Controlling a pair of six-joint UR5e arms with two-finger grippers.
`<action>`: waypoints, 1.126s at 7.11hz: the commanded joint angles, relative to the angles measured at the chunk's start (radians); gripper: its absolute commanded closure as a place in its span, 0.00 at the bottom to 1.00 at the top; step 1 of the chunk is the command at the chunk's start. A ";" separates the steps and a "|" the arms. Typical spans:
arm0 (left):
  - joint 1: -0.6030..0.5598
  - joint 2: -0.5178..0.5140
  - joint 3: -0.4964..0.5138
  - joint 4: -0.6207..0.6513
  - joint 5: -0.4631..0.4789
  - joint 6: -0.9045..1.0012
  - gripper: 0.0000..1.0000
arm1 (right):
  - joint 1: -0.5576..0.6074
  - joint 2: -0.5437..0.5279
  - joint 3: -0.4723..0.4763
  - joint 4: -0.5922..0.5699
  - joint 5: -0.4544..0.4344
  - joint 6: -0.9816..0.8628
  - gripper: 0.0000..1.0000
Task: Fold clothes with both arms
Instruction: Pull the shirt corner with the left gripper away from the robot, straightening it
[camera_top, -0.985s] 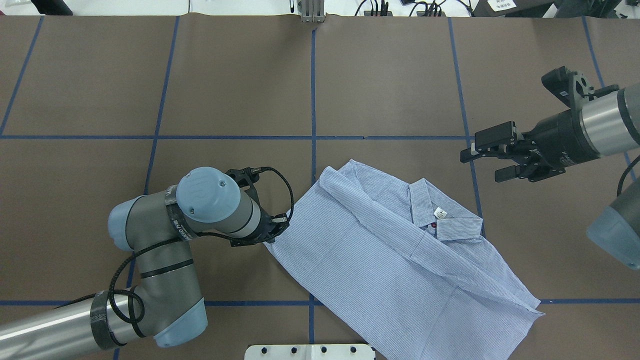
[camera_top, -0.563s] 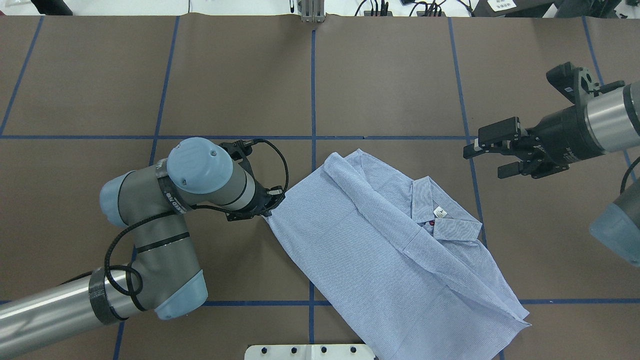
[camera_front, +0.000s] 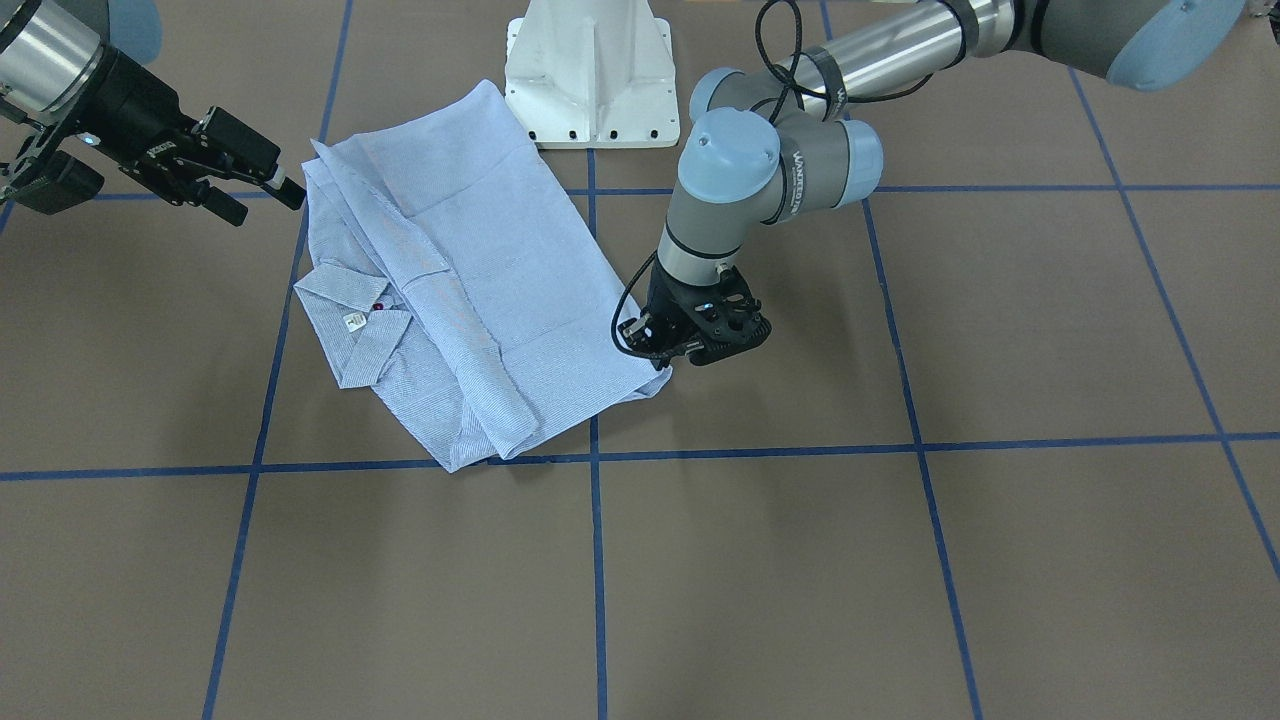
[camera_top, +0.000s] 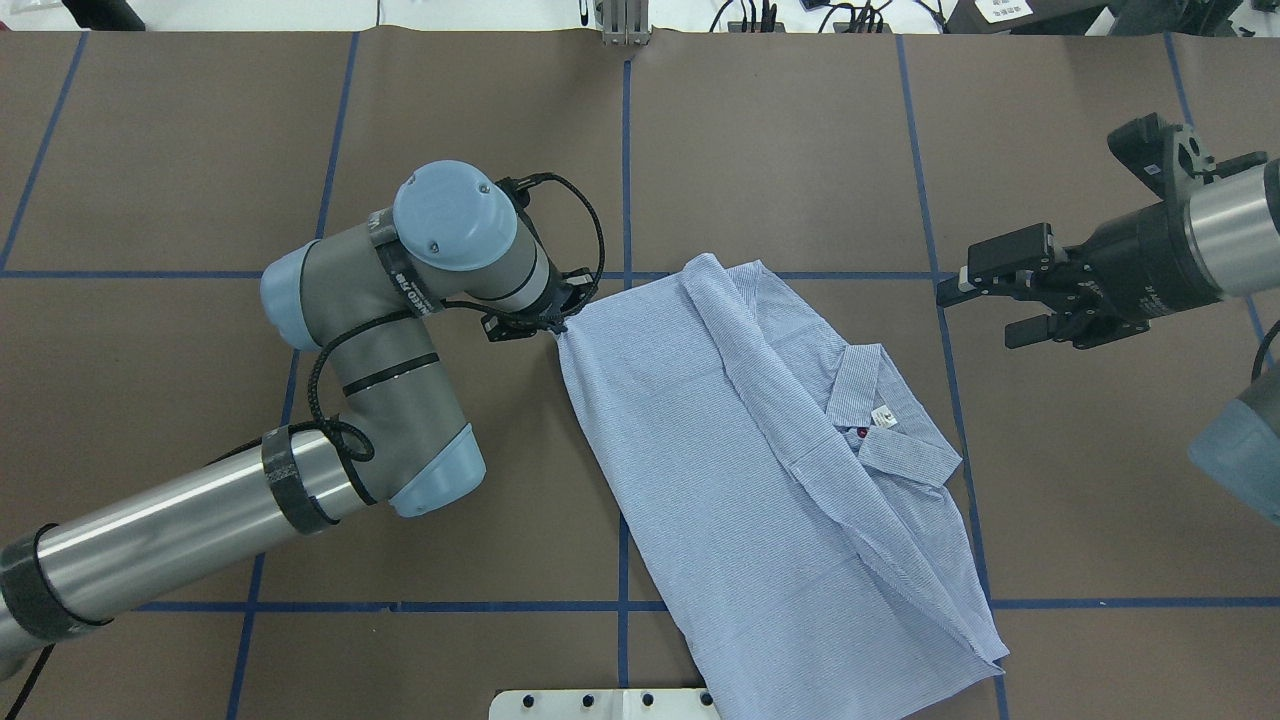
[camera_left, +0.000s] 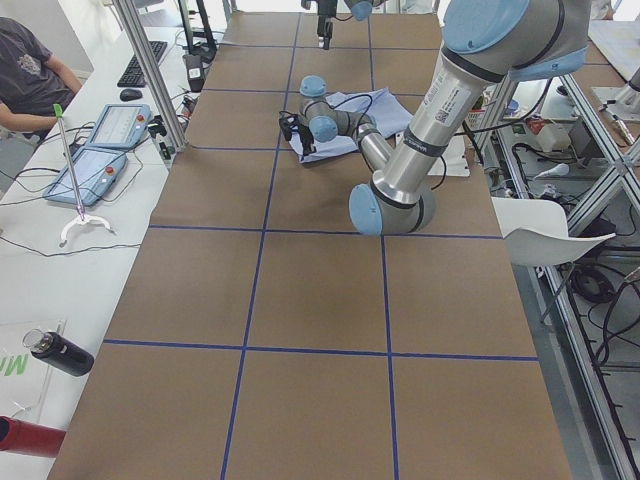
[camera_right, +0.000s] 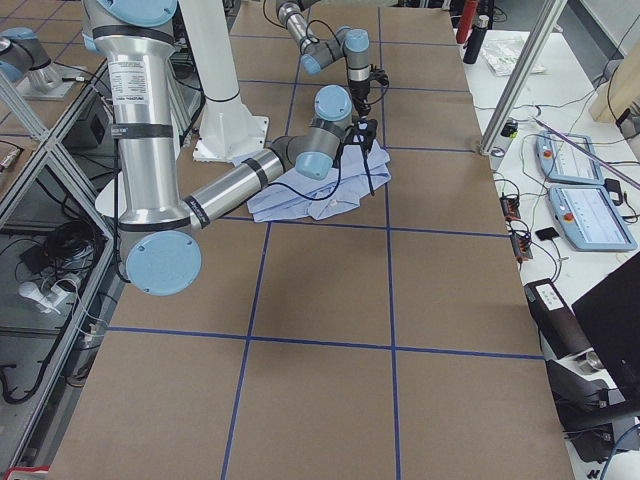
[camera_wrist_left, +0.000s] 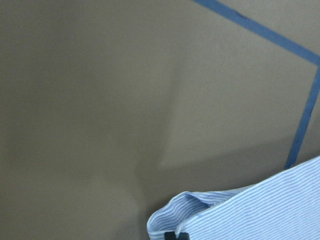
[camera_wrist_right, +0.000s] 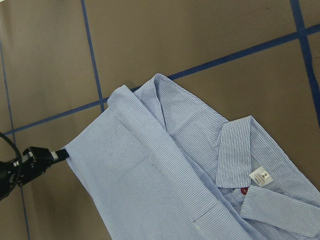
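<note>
Pinching only the ten-o'clock corner of the shirt spread on the worktop, the left gripper could be stripped of it by a hard pull. With the right gripper agape at two o'clock, clear of the cloth, folds may be dragged askew.

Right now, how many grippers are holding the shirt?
1. The left gripper pinches the shirt at its corner; the right gripper is open, off the cloth, beside the collar.

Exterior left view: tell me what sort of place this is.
Most likely a robotics lab test cell: a large table papered brown with a blue tape grid, the robot's left arm and right arm working on a shirt, and a side bench with teach pendants and a seated person.
</note>
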 joint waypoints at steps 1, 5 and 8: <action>-0.070 -0.062 0.101 -0.021 0.008 0.045 1.00 | 0.003 -0.006 -0.002 0.000 0.000 0.000 0.00; -0.122 -0.153 0.374 -0.346 0.127 0.088 1.00 | 0.016 -0.012 -0.002 0.000 -0.002 0.000 0.00; -0.124 -0.206 0.515 -0.550 0.242 0.095 1.00 | 0.031 -0.016 -0.002 0.000 0.000 0.000 0.00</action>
